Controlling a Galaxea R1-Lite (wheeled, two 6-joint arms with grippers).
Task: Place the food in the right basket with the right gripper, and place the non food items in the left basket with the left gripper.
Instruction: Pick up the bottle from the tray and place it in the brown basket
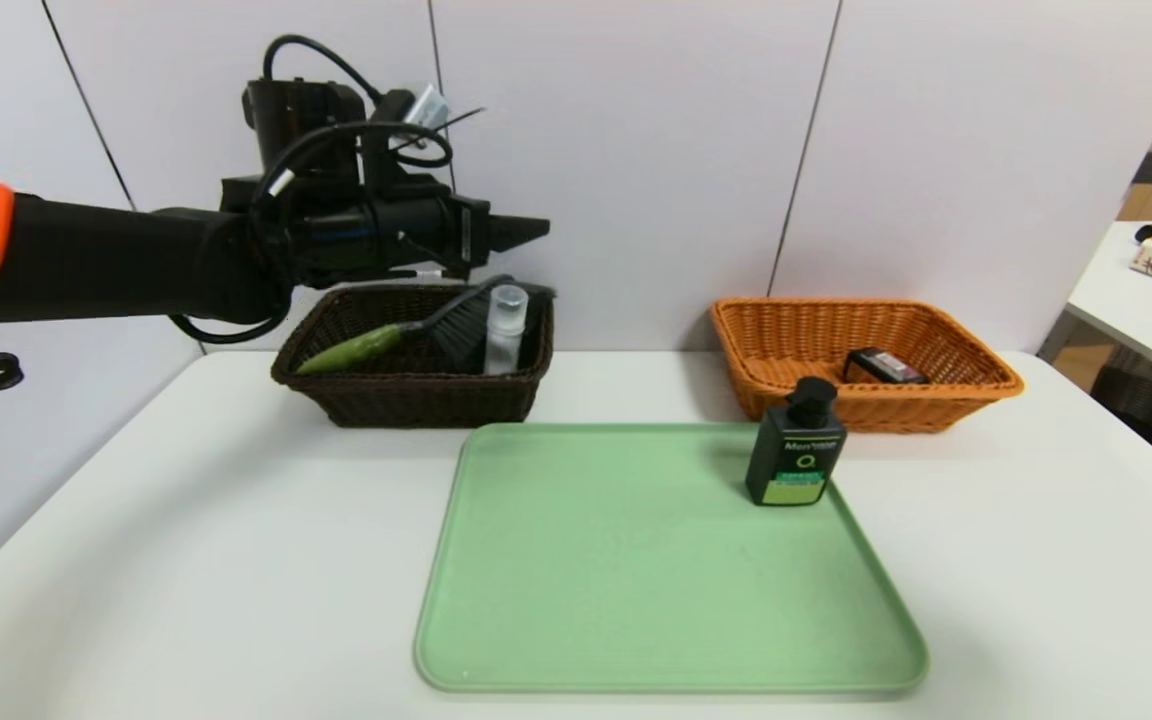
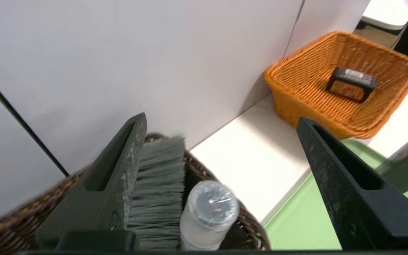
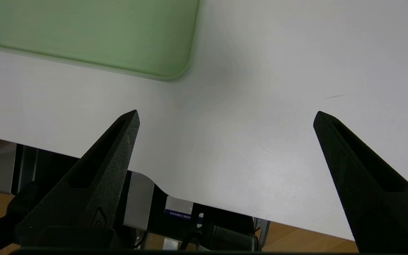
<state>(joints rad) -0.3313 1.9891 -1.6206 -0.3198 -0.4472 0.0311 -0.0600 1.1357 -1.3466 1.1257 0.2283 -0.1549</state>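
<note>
Over the dark brown basket (image 1: pixel 414 362) at the bench's far left, my left gripper (image 1: pixel 526 232) hangs level above the rim with its fingers spread wide and nothing between them. Below it in that basket lie 2 of the non-food things: the brush (image 1: pixel 406 335), its lime-green handle pointing toward the basket's left end and its grey bristles up against the white bottle (image 1: pixel 504 330), which stands upright with its clear cap just beside the bristles. From my left wrist I see both close under the fingers, the bristles (image 2: pixel 158 191) next to one fingertip and the bottle's cap (image 2: pixel 209 207) a little farther in.

The dark green pump bottle (image 1: pixel 796 445) stands upright on the green tray (image 1: pixel 636 600), at the tray's far right corner, just in front of the orange basket (image 1: pixel 976 380). That basket sits at the bench's far right, well apart from the brown one, and the small black packet (image 1: pixel 881 367) lies inside it, leaning toward its back wall; my left wrist view shows the packet (image 2: pixel 351 84) there too.

My right gripper (image 3: pixel 225 117) is out of the head view; its own camera shows it above the white bench (image 3: pixel 278 88) near the front edge, beside a rounded corner of the tray (image 3: pixel 83 32), fingers wide apart and empty
</note>
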